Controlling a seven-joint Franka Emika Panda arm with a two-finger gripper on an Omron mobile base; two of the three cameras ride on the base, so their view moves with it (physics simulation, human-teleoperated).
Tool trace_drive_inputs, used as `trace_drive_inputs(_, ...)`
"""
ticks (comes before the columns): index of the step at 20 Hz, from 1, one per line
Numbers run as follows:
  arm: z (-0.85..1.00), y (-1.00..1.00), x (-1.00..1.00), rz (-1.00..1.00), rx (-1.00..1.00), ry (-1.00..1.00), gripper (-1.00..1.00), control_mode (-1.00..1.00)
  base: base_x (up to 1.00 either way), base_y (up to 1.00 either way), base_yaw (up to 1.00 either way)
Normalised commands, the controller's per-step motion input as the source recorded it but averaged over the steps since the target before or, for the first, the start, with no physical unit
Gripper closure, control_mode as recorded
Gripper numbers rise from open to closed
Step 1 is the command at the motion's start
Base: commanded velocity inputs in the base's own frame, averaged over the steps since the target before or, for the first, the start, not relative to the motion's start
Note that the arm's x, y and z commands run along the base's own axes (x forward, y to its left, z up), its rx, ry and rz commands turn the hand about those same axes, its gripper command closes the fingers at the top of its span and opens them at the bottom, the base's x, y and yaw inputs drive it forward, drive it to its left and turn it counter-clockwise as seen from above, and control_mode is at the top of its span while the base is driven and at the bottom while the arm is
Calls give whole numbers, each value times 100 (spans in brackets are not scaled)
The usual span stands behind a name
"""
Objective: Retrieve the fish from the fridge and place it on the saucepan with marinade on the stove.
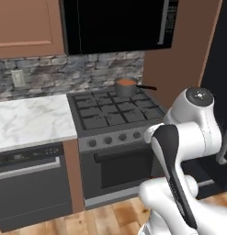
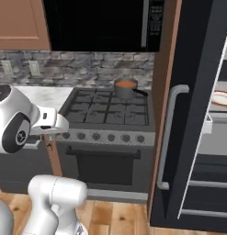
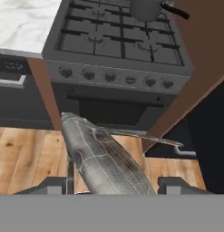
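While the saucepan [image 1: 126, 87] (marinade [image 1: 126, 82] inside) sits on the stove [image 1: 116, 111], the gripper [image 3: 112, 183] grasps the fish [image 3: 102, 158].

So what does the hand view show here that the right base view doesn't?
Hand view alone: the flat grey-silver fish, held between the hand's finger tips over the wooden floor. Right base view alone: the inside of the tall, open black fridge, and an orange-rimmed white plate on a shelf. Both: the dark grey gas stove and the grey metal saucepan at its back right.
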Motion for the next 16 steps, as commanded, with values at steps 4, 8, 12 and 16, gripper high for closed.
trace_drive_inputs(4,0,0,0,0,0,0,100,100,100,-4,0)
trace_drive_inputs(8,0,0,0,0,0,0,100,100,100,-13,0)
trace_drive_inputs(12,0,0,0,0,0,0,100,100,81,-47,0)
trace_drive_inputs(16,0,0,0,0,0,0,100,100,25,-52,0)
